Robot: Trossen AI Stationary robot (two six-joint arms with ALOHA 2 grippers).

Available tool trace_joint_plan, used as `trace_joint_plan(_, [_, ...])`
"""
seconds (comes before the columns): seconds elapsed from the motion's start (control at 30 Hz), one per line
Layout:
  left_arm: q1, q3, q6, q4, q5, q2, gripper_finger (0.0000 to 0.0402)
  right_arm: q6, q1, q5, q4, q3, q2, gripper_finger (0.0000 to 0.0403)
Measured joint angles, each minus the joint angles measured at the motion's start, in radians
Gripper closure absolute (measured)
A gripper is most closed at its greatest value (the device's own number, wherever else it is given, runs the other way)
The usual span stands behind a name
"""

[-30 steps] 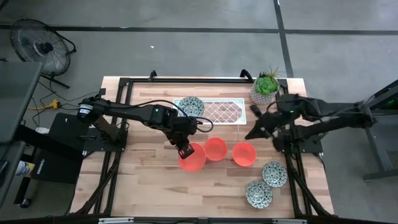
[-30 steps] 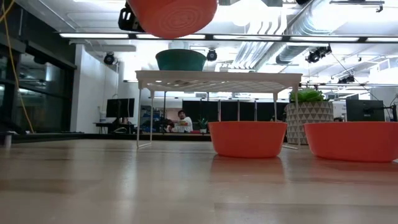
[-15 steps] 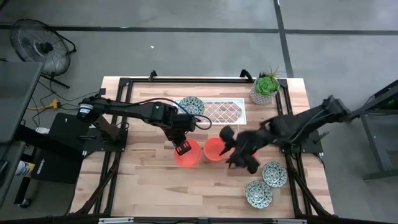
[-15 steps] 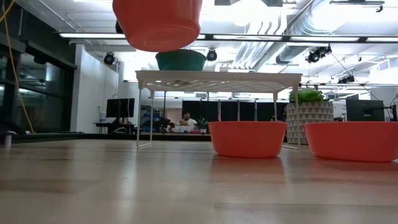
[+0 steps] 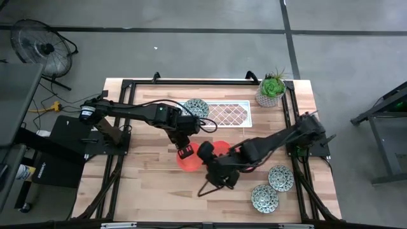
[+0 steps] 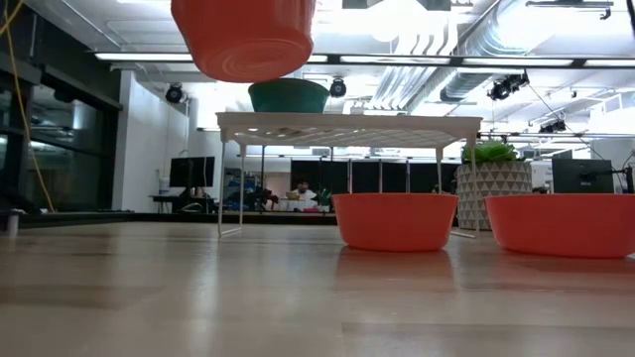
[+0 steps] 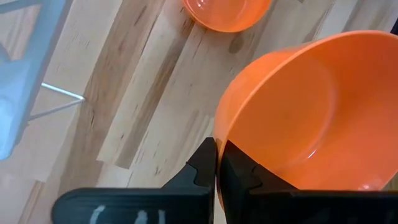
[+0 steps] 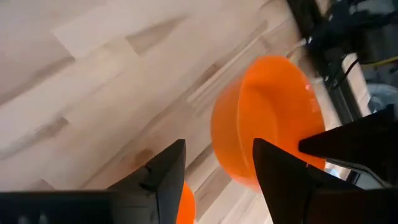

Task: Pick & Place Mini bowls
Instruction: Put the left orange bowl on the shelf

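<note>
Now, from left to right, you see the left gripper (image 5: 185, 151) pinched shut on the rim of one orange bowl (image 5: 189, 160), which it holds up off the table (image 5: 140, 184). Just beside it, the right gripper (image 5: 205, 189) hangs over the table with its fingers (image 8: 163, 172) partly open and nothing between them.

You can count three orange bowls in the low view: the lifted one and two standing on the wood (image 6: 394, 220) (image 6: 562, 224). From above, the right arm hides one of these two almost fully and the other partly.

Mosaic bowls are also three: one on the white rack (image 5: 195, 108) and two near the right front corner (image 5: 280, 177) (image 5: 264, 198).
</note>
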Motion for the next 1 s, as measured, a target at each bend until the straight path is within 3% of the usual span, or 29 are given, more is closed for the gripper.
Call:
trace_joint_plan(0.2, [0.000, -0.001, 0.017, -0.041, 0.011, 0.000, 0.0401, 0.000, -0.044, -0.035, -0.065, 0.123, 0.072, 0.0242])
trace_joint_plan(0.57, [0.000, -0.001, 0.193, -0.083, 0.052, 0.000, 0.0401, -0.123, -0.057, -0.142, -0.058, 0.128, 0.073, 0.0256])
trace_joint_plan(0.7, [0.000, -0.001, 0.265, -0.084, 0.078, 0.000, 0.0401, -0.132, -0.057, -0.121, -0.081, 0.128, 0.073, 0.0254])
trace_joint_plan(1.0, [0.000, -0.001, 0.164, 0.012, 0.049, 0.000, 0.0401, -0.115, -0.047, -0.047, -0.123, 0.127, 0.069, 0.0258])
